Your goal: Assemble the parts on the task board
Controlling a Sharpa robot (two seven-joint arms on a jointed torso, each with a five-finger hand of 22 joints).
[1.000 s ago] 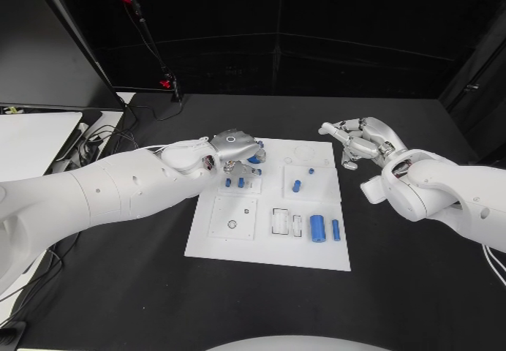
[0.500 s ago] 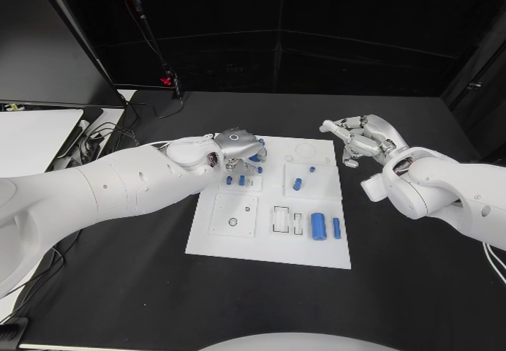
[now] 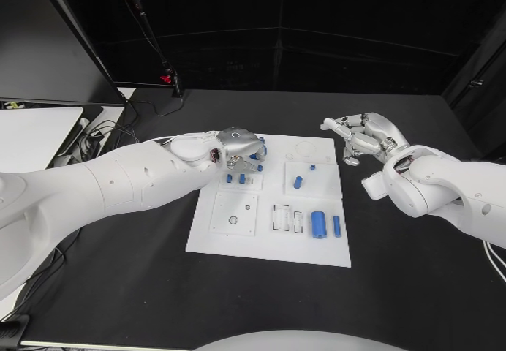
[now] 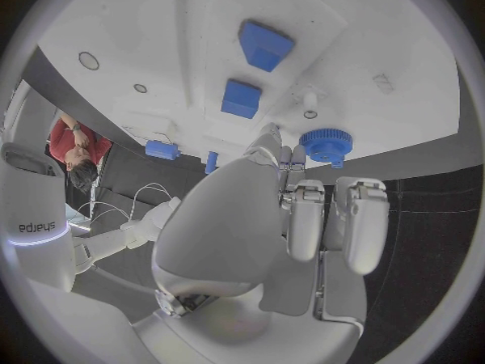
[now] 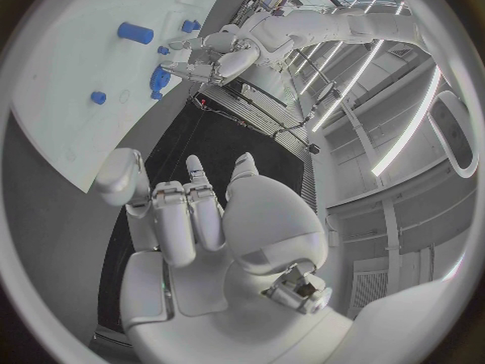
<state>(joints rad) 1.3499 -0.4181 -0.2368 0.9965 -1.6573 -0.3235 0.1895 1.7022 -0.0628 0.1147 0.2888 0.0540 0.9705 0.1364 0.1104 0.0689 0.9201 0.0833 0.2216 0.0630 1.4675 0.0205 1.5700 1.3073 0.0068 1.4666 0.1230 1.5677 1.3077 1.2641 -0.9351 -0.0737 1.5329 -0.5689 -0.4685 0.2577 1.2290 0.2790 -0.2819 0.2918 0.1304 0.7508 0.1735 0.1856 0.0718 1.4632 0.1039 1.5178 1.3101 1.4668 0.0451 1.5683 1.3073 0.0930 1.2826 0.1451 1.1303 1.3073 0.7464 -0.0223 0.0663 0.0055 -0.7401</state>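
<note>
Black counter (image 3: 126, 292), white task board (image 3: 269, 252) mid-counter. Left robot hand (image 3: 238, 145) over board's far left corner by blue gear (image 4: 326, 146), fingers curled, holding nothing seen. Right robot hand (image 3: 364, 136) off board, empty, loosely spread. Blue cylinders (image 3: 317, 224) lie loose near board's right; assembly looks partly done.

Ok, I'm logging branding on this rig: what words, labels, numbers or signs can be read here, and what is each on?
"sharpa", seen mirrored in the left wrist view: on the robot's white body.
The task board carries no print that can be read.
No readable text on the left hand or the right hand.
</note>
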